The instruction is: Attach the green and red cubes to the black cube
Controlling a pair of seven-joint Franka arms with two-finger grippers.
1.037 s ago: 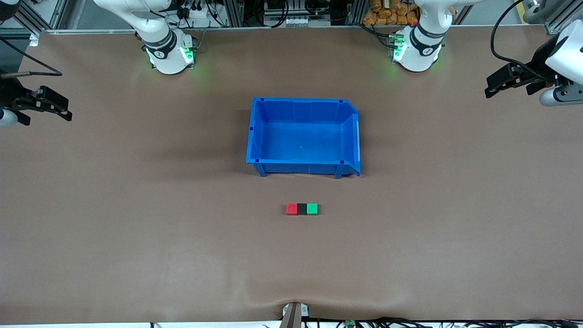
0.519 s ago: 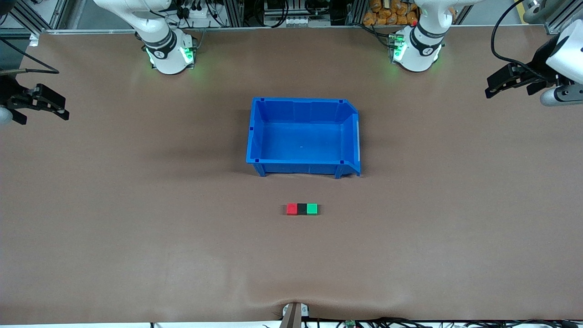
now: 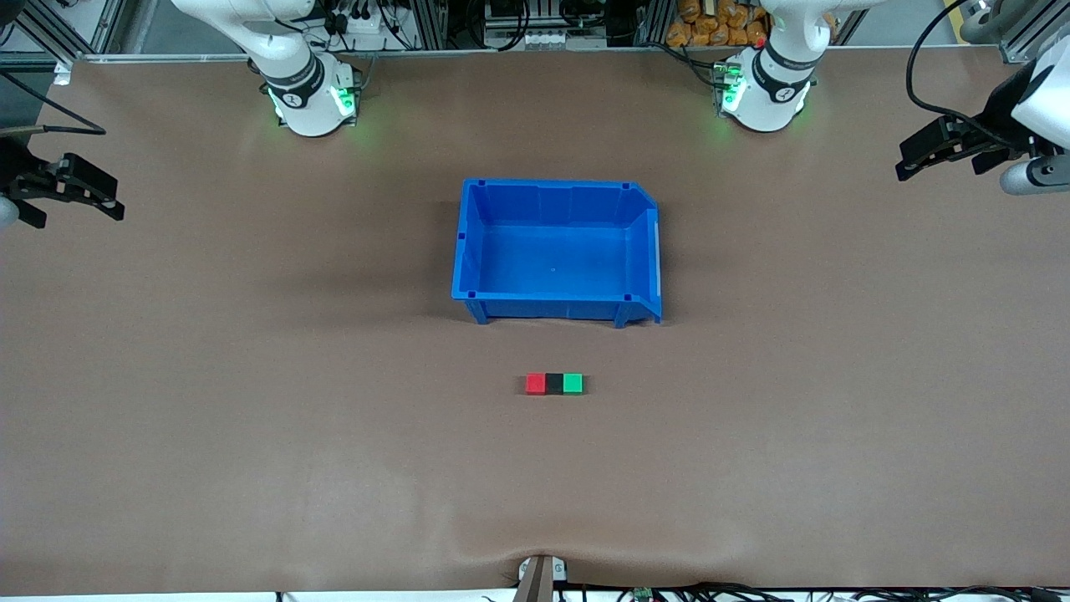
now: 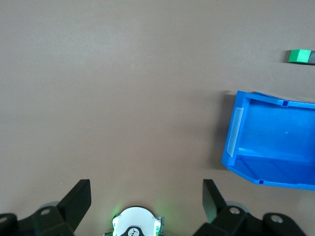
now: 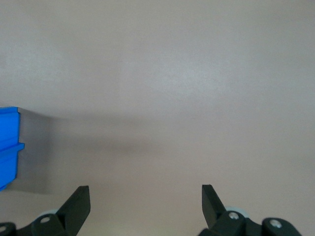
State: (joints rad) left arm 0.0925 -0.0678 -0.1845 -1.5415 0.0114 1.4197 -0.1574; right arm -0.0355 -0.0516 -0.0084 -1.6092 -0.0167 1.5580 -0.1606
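My left gripper (image 3: 911, 163): jaws wide, empty, up over the table's (image 3: 251, 418) left-arm end.
My right gripper (image 3: 104, 196): jaws wide, empty, up over the right-arm end.
Cubes: red cube (image 3: 536, 384), black cube (image 3: 554, 384), green cube (image 3: 573, 384) touching in a row, black between; well apart from both grippers.
Bin (image 3: 468, 251): at the row's 12 o'clock in the front view, near it.

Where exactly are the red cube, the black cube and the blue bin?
red cube (image 3: 536, 384): front view, top face.
black cube (image 3: 554, 384): front view, top face, between red and green.
blue bin (image 3: 556, 189): front view, rim toward the robots' bases.
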